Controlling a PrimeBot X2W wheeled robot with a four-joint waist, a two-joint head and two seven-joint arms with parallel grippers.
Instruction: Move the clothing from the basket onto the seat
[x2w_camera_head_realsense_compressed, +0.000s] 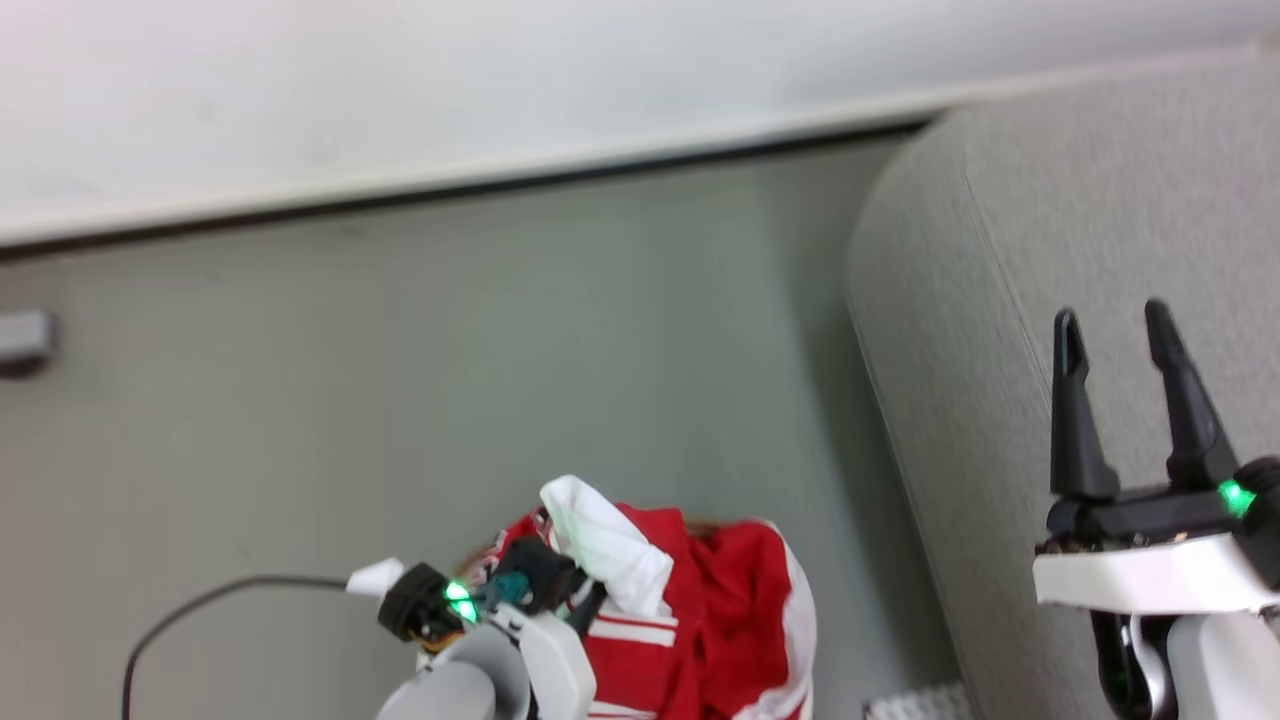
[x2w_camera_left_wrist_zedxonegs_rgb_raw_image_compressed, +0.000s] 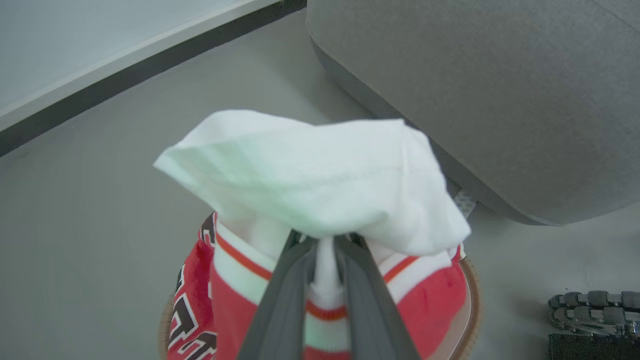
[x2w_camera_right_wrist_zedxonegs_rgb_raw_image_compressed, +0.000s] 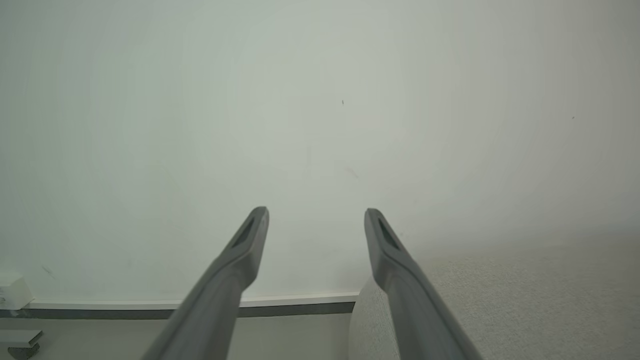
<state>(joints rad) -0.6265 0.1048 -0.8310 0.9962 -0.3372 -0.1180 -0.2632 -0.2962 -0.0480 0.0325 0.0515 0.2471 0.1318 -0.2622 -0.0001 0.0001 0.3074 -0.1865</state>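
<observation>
Our left claw (x2w_camera_left_wrist_zedxonegs_rgb_raw_image_compressed: 325, 245) is pressed together on a white fold of the clothing (x2w_camera_left_wrist_zedxonegs_rgb_raw_image_compressed: 310, 175). The red, striped body hangs down from that pinch over the basket (x2w_camera_left_wrist_zedxonegs_rgb_raw_image_compressed: 474, 300), whose tan rim peeks out on both sides of the cloth. We cannot tell whether the lower hem has cleared the basket. The relation that matters is claw to seat (x2w_camera_head_realsense_compressed: 1050, 250). In the head view the seat lies at about 2 o'clock from the left claw, across a strip of bare floor (x2w_camera_head_realsense_compressed: 500, 350), and its rounded edge runs roughly from 11 to 5 o'clock. We judge the load must travel rightward and rise enough to pass over that edge, with the long axis of the hanging garment near vertical and likely to trail behind. Our right claw (x2w_camera_head_realsense_compressed: 1112, 318) hovers over the seat at 3 o'clock, fingers spread and pinching nothing; it is the nearer arm, yet the left one carries the cloth. Nothing stands between basket and seat. A dark cable (x2w_camera_head_realsense_compressed: 200, 595) trails off at 9 o'clock, and the wall (x2w_camera_head_realsense_compressed: 500, 70) with its skirting (x2w_camera_head_realsense_compressed: 450, 180) runs across at 12 o'clock, well apart from the path.
</observation>
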